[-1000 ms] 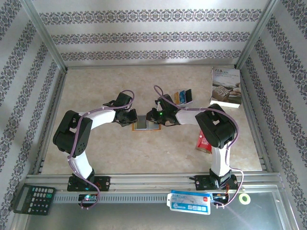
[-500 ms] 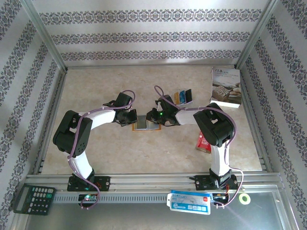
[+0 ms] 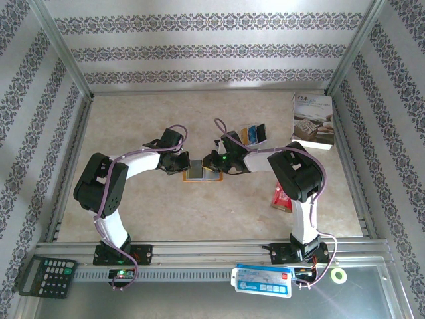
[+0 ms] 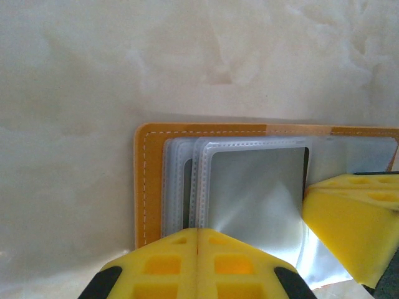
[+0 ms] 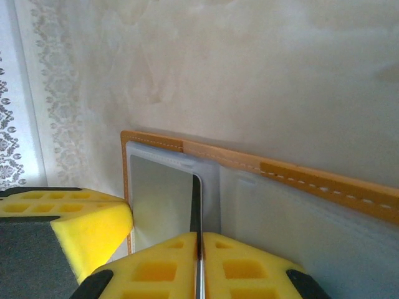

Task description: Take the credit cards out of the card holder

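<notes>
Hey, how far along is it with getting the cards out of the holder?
Done: a few cards lie loose on the table beyond the open card holder. In hand: the right gripper is closing on the edge of a card sitting in a clear sleeve, while the left gripper, pads together, rests at the holder's other end. Left: pulling that card free; whether more remain, I cannot tell.

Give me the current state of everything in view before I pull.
card holder: open, lying flat.
silver card: in its clear sleeve, edge between the right gripper's jaws.
left gripper: jaws shut at the holder's near edge.
right gripper: jaws closing on the silver card.
loose cards: out of the holder, left of the book.
book: closed, lying flat.
</notes>
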